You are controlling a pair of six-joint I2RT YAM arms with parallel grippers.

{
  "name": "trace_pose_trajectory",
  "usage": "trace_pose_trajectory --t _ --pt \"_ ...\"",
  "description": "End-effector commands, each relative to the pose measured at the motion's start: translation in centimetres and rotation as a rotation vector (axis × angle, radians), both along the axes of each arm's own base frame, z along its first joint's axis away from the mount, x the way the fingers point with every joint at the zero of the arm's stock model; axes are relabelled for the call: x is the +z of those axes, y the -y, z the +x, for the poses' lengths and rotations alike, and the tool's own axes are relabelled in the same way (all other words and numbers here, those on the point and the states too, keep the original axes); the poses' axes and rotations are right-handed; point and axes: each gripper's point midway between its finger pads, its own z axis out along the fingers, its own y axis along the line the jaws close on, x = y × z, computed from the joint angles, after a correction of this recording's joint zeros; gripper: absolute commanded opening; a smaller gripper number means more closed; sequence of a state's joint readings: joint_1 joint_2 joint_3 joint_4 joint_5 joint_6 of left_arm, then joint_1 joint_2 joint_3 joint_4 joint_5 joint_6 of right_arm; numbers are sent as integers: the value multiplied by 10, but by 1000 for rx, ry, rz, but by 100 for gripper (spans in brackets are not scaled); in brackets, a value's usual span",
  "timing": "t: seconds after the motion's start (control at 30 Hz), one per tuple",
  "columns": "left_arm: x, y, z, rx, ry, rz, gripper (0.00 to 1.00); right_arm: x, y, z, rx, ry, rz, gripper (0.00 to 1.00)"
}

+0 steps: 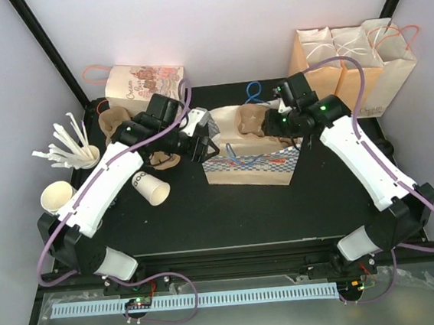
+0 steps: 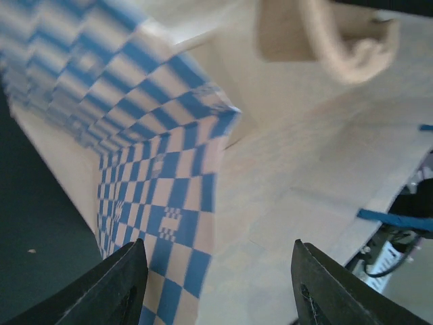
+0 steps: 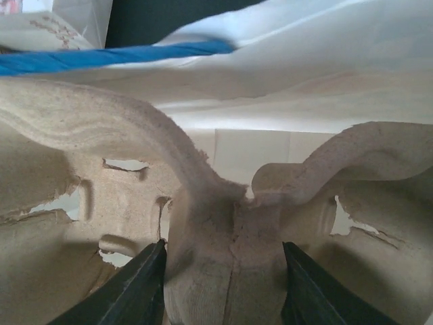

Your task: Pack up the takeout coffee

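Lettering first: the small white paper cup with black printing seems to read "GOO", the rest too small. It lies on its side on the black table, just beside my left forearm. Its long axis runs diagonally and its wider end points near-right. I can't make out any lid.

My left arm stretches diagonally to the left end of the blue-checked brown paper bag. My left gripper is spread around the bag's edge.

My right arm bends in over the bag. My right gripper pinches the middle ridge of the brown moulded-pulp cup carrier.
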State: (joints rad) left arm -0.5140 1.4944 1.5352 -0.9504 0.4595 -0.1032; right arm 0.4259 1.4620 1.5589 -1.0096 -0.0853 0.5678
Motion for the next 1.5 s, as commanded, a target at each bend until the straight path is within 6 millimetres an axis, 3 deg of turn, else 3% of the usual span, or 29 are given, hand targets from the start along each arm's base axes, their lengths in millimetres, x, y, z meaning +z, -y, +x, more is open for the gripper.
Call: trace_pose_trajectory --t 0.0,0.23,0.43,0.73,0.9,1.07,1.17,1.3,1.47 --pt "28 20 -27 -31 3 -116 61 -2 -6 -5 26 10 -126 47" --pt "44 47 -64 -82 -33 -240 63 -28 -37 -17 147 -26 -230 47" --pt "57 27 -74 -20 33 -237 69 -56 -50 -35 286 -70 -341 47" --pt "71 -29 -41 226 271 -123 86 -74 -54 -51 415 -100 -375 47" --pt "79 -26 -23 168 397 -44 87 -78 -58 -56 456 -102 -380 47" --pt "76 -6 1 74 409 50 84 -65 -63 -51 469 -80 -380 47" --pt "88 23 -17 -85 389 -38 77 -58 -65 -46 463 -67 -382 47" --pt "97 57 -63 -327 441 -173 75 -54 -72 -45 483 -73 -359 47" --pt "101 61 -96 -445 513 -339 75 -46 -77 -42 494 -68 -351 47"
